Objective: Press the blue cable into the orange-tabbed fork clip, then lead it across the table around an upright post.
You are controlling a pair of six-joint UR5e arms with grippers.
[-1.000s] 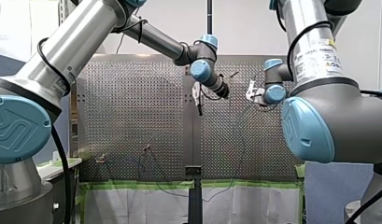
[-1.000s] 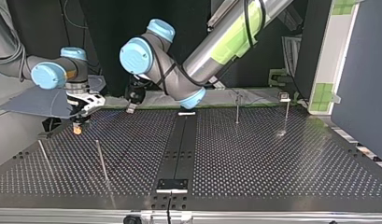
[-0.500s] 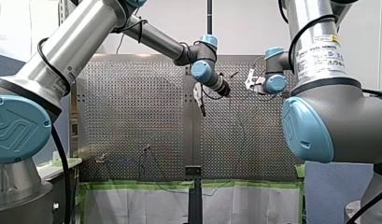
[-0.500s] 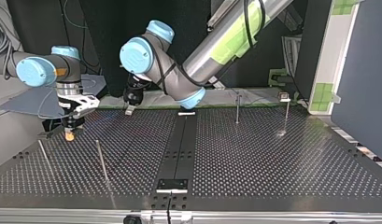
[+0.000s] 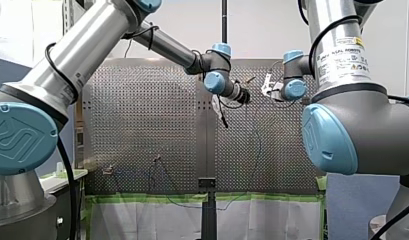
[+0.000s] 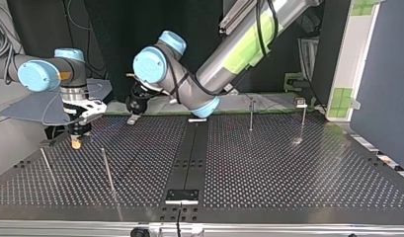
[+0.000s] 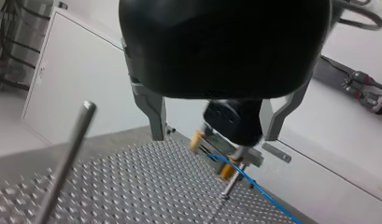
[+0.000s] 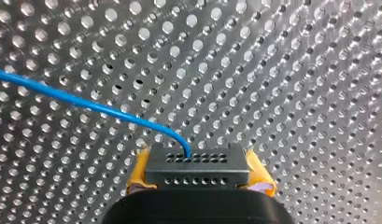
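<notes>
My right gripper (image 8: 198, 176) is shut on the blue cable (image 8: 90, 106), which enters between its yellow pads (image 8: 138, 173) and trails off over the perforated table (image 8: 291, 84). In the top view it hangs low over the table at the left (image 6: 76, 143). In the front view the cable (image 5: 258, 145) drops thinly from it towards the near edge. My left gripper (image 7: 214, 135) is open with nothing between its metal fingers (image 7: 153, 116). It points at my right gripper and the cable (image 7: 261, 192). A small clip (image 5: 108, 170) sits near the front view's lower left; its tab colour is unclear.
Thin upright posts stand on the table: two at the top view's left (image 6: 107, 170) (image 6: 46, 165), two at the far right (image 6: 251, 114) (image 6: 303, 118). One post (image 7: 62, 163) rises close beside my left gripper. A black rail (image 6: 189, 153) runs down the table's middle.
My right gripper carried the cable towards the top view's left and a little lower, then held. My left gripper swung and tilted slightly towards it, still open.
</notes>
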